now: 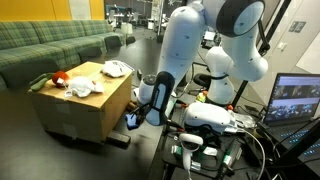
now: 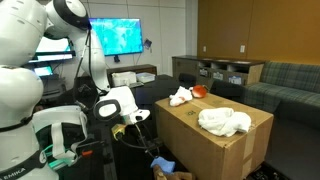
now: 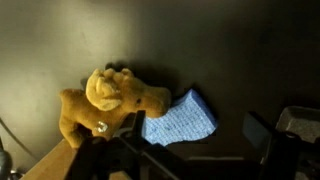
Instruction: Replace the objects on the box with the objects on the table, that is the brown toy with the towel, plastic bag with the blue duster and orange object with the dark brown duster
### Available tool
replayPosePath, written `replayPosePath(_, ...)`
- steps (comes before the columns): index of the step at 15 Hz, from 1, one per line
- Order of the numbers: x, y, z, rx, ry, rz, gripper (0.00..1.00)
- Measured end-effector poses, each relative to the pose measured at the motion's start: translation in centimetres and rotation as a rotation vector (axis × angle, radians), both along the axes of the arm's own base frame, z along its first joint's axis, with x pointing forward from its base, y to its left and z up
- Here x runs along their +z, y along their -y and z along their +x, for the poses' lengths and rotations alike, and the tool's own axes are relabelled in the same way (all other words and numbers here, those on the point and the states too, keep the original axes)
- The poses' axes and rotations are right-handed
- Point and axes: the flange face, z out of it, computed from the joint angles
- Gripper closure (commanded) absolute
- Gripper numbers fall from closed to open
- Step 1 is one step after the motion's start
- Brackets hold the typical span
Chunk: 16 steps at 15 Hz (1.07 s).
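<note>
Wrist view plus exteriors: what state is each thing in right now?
Brown plush toy: lying down on the dark surface.
Blue cloth duster: spread flat, touching the toy.
Robotiq gripper: open, empty.
Brown cardboard box: closed, upright.
Large white crumpled bundle: resting on the box.
Round orange object: resting on the box.
Wall monitor: lit.

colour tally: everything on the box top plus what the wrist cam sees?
White: 2 (towel, bag)
Orange: 1 (object)
Brown: 1 (toy)
Blue: 1 (cloth)
Green: 1 (object)
Total: 6
</note>
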Motion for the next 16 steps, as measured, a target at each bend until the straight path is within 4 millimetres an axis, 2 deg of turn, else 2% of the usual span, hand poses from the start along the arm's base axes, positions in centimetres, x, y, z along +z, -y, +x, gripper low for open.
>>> replayPosePath(3,-0.5,-1.6,0.4,-0.103,-0.066,0.022,0.0)
replayPosePath(9,-0.7,-4.3,3.5,-0.243,-0.098,0.061,0.0)
replayPosePath(12,-1.5,-4.3,4.8,-0.31,-0.107,0.09,0.0)
replayPosePath(16,-2.7,-3.3,5.8,-0.402,-0.129,0.126,0.0)
